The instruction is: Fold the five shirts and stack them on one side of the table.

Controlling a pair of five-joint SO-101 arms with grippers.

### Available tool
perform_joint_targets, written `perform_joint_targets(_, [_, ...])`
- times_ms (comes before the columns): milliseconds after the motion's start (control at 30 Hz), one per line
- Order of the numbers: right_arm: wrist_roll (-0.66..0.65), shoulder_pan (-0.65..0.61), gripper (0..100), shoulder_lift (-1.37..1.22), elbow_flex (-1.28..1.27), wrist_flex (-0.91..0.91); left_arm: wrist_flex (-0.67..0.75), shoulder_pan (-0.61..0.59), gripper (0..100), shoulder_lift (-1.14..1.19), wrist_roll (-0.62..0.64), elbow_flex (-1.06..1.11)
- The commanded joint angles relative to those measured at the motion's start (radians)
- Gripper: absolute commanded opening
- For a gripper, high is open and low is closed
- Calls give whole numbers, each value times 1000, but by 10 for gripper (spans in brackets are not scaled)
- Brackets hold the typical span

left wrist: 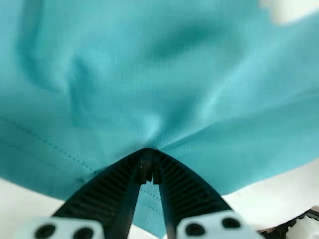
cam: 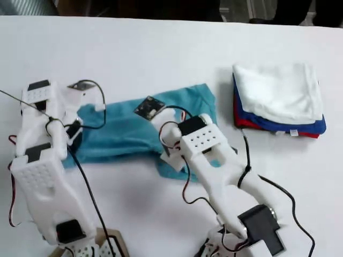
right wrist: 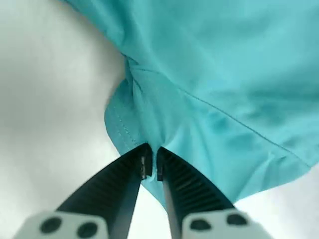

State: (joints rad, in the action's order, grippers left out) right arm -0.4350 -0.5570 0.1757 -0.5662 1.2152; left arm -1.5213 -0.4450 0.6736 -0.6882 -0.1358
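A teal shirt (cam: 128, 128) lies stretched across the middle of the white table (cam: 161, 48). My left gripper (left wrist: 148, 170) is shut on the teal shirt (left wrist: 159, 84) near its hem, pinching a fold at the shirt's left end. My right gripper (right wrist: 149, 167) is shut on the teal shirt (right wrist: 224, 74) at a stitched corner on its near right side. At the right side of the table sits a stack of folded shirts (cam: 278, 101), white on top, blue and red beneath.
The left arm (cam: 45, 155) and right arm (cam: 214, 166) stand over the near half of the table, with cables trailing beside them. Bare white tabletop spreads along the far side and between the arms.
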Motion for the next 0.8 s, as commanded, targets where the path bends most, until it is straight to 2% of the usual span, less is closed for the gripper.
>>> perform_joint_targets(0, [5,-24,20,28,17,19,18,-6,25,28,8,-41])
perform_joint_targets(233, [3,-180,20,-10,17,21,18,-6,25,28,8,-41])
perform_joint_targets(633, [-5,-188,28,-21,6,31,18,-6,25,28,8,-41])
perform_joint_targets(700, [-3,-162,87,-21,-3,31,18,-6,25,28,8,-41])
perform_joint_targets(767, [-5,-119,190,-13,-3,31,18,-6,25,28,8,-41])
